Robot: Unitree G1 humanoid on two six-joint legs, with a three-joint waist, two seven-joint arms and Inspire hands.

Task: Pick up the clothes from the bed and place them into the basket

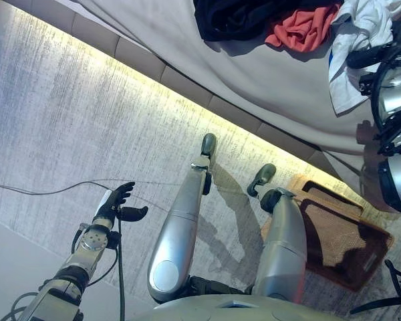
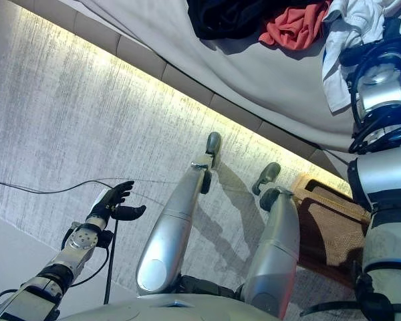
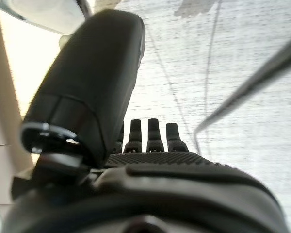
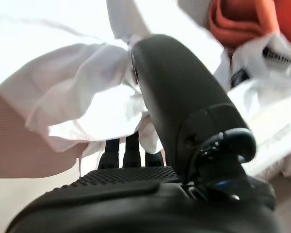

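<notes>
Right now your right hand (image 4: 160, 145) has its thumb and fingers still nearly open at the white garment (image 4: 82, 107), just starting to close on its cloth; the right wrist view shows the fabric between thumb and fingers. In the eye views that garment (image 1: 351, 40) lies at the near edge of the bed (image 1: 254, 73), with part of it draping down over the side towards the floor. The other clothes are further onto the bed: the red garment (image 1: 304, 28) just beside the white one, and the black garment (image 1: 244, 17) beyond it, touching the red.

The relation your next move turns on is this: the basket (image 1: 337, 237) stands on the floor close to the bed's edge, below the white garment and nearer to you, on the right arm's side. So the carry looks like a lift clear of the bed, then a pull back and down towards the basket's open top. Mind the hanging tail of the white cloth; it could snag on the bed's edge or trail over the basket's rim.

Your left hand (image 1: 117, 204) hangs well away over the floor, fingers relaxed and holding nothing.
</notes>
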